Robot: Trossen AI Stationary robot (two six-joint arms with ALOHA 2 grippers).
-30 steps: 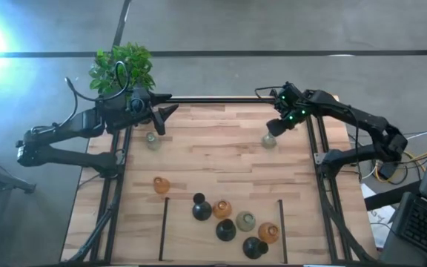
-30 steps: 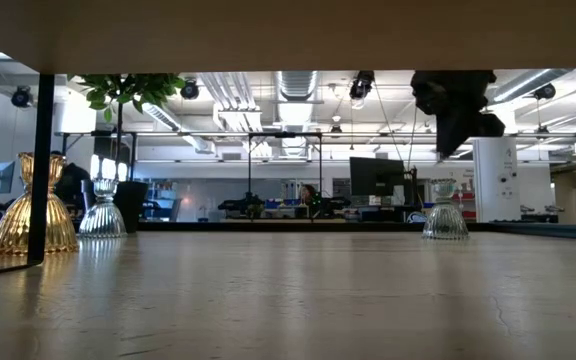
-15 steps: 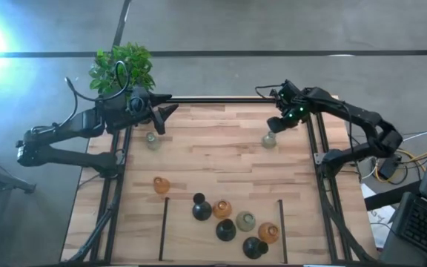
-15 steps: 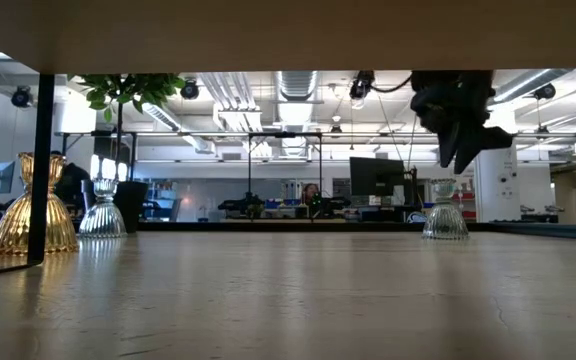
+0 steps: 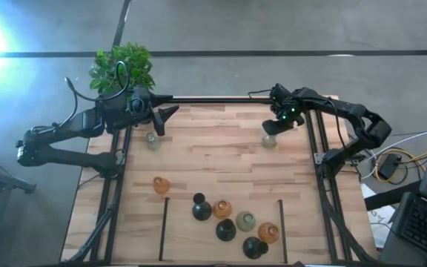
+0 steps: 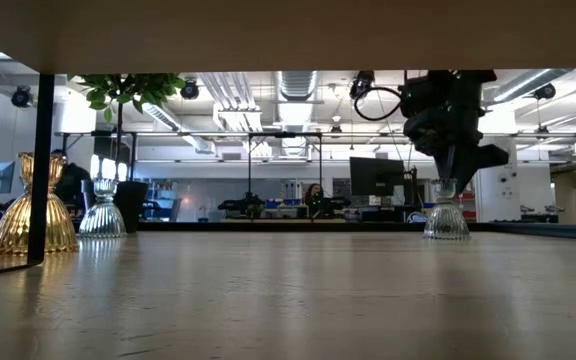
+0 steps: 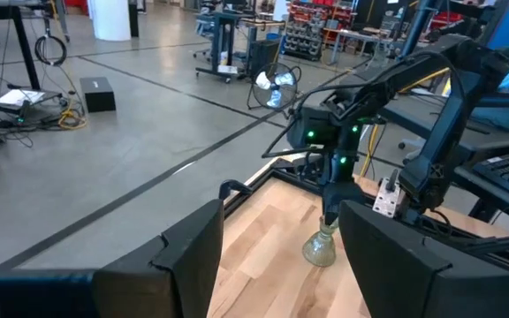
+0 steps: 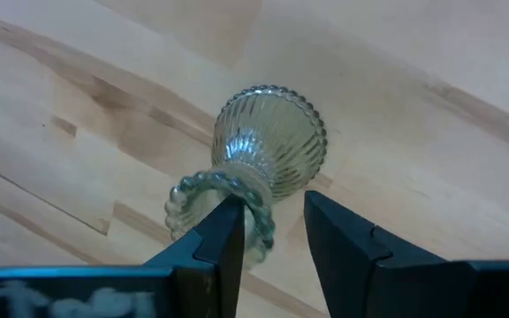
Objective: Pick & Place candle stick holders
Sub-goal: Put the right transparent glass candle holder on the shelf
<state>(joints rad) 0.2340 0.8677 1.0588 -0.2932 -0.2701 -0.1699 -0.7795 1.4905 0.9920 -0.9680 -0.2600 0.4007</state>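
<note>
A pale green-grey candle stick holder [image 5: 269, 140] stands on its bulb base at the table's far right. My right gripper [image 5: 276, 127] hangs open right over it and points steeply down. The low view shows the fingertips [image 6: 457, 178] level with the holder's top [image 6: 445, 185]. A second pale holder [image 5: 153, 140] stands at the far left, below my left gripper [image 5: 165, 113], which waits open and level. An amber holder [image 5: 161, 185] stands alone. Several black, amber and pale holders [image 5: 232, 226] cluster near the front edge. My right gripper comes at the pale holder from above. One finger [image 8: 230, 221] stands over the mouth, inside the beaded rim [image 8: 193, 190], and the other finger [image 8: 325, 221] is outside it. Whether either finger touches the rim I cannot tell. The holder stands upright on the table.
A black pot with a green plant [image 5: 122, 70] stands past the far left corner. Two dark strips [image 5: 163, 219] [image 5: 281, 221] flank the cluster at the front. Black frame rails [image 5: 321, 159] run along the table's sides. Bare wood [image 5: 213, 159] lies mid-table.
My right gripper has come down toward the pale holder at the far right and shifted a little toward the table's left. Its fingers stand wider apart than a second ago. The holder has not moved.
</note>
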